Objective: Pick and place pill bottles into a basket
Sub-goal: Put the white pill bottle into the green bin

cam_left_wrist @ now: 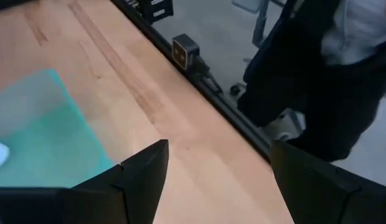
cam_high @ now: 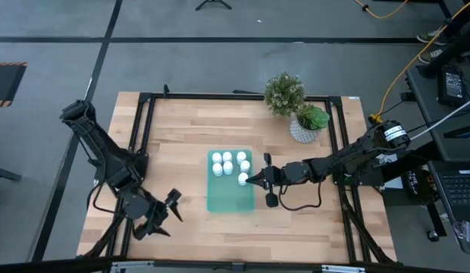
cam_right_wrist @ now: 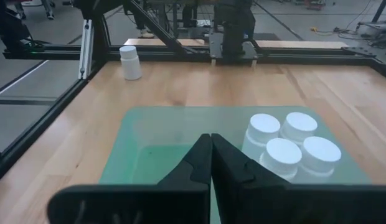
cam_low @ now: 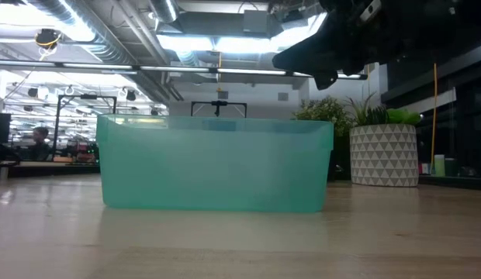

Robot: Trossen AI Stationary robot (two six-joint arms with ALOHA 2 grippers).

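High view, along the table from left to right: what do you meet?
Left gripper, open → teal basket holding white pill bottles → right gripper, shut, at the basket's right edge → white patterned plant pot.

Overhead, table-level, two wrist views

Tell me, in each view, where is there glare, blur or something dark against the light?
Low view: bright ceiling lights glare, and the arm above shows as a dark silhouette; the basket looks cloudy. Left wrist view: the fingers are soft, and the person is blurred. Right wrist view: the bottles are evenly lit.
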